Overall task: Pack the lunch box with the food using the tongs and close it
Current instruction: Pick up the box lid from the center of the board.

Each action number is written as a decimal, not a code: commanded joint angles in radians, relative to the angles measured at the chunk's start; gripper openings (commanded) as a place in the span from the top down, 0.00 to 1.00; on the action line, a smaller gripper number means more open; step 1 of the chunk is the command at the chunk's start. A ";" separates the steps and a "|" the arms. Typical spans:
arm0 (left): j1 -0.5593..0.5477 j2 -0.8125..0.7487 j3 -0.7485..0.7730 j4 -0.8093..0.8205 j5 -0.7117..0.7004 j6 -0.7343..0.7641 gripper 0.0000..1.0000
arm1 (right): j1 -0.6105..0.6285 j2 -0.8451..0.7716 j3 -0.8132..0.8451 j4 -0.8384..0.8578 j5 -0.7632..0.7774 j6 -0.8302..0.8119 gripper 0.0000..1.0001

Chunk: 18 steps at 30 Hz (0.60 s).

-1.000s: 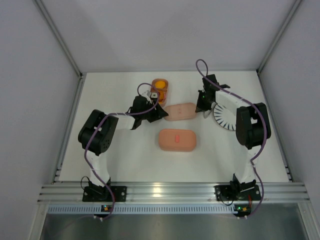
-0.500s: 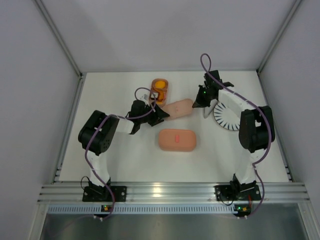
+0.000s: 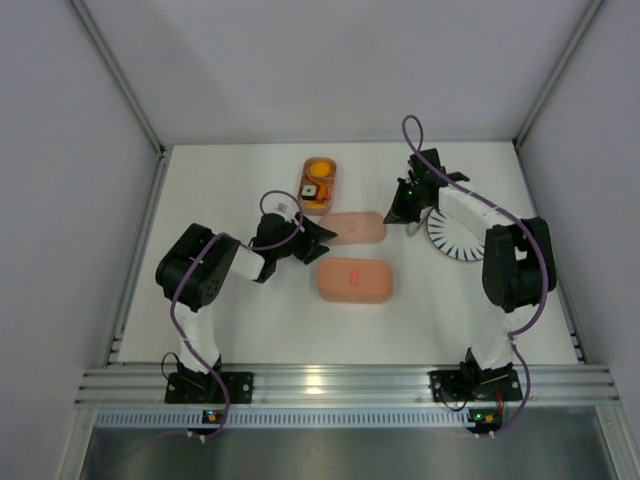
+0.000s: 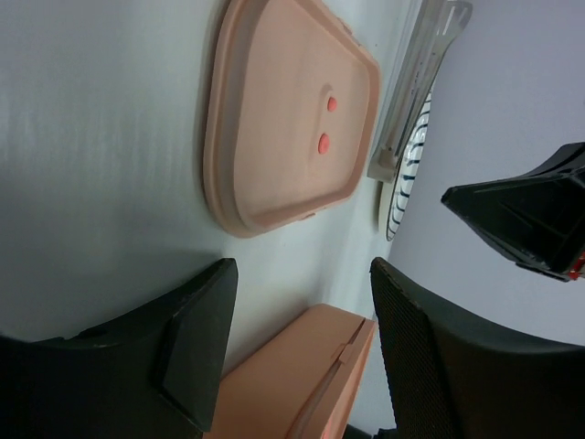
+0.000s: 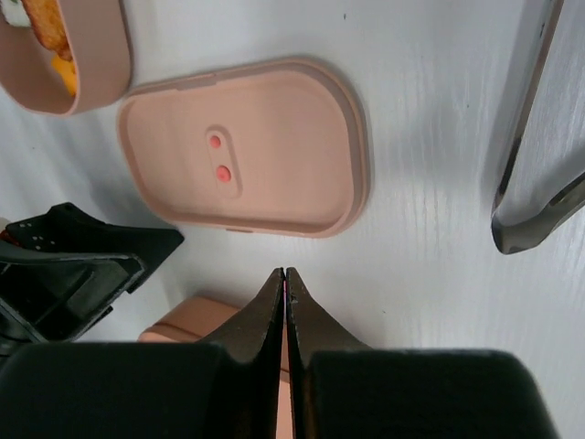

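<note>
Noting a shift since a second ago: left gripper (image 3: 318, 238) drawn back toward its base and off the flat lid (image 3: 352, 228), and the lid, turned slightly, now lying flat on the table (image 3: 230, 180). Seeing the left fingers (image 4: 196, 338) standing apart with nothing between them, just left of the lid's edge. Finding the right gripper (image 5: 285, 274) pressed fully together and empty, hovering near the lid's right end. Locating the open lunch box tray (image 3: 333, 192) just behind the lid, with food (image 3: 318, 170) inside, an orange piece among it. Logging a closed lunch box (image 3: 355, 280) in front of the lid, apart from it. Spotting the tongs (image 5: 535, 137) lying ungripped to the right of the lid, by the striped plate (image 3: 452, 238).
</note>
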 commanded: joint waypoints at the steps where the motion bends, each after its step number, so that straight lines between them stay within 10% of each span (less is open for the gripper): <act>1: -0.002 -0.015 -0.070 0.057 -0.043 -0.097 0.34 | 0.025 -0.060 -0.035 0.071 -0.006 0.011 1.00; 9: -0.022 -0.109 -0.057 -0.101 -0.195 -0.053 0.34 | 0.047 -0.019 0.032 0.018 0.129 -0.027 1.00; 13: -0.025 -0.127 -0.047 -0.139 -0.233 -0.040 0.34 | 0.048 0.042 0.092 -0.024 0.221 -0.042 0.79; 18: -0.044 -0.135 -0.052 -0.165 -0.262 -0.057 0.34 | 0.050 0.131 0.192 -0.068 0.255 -0.076 0.77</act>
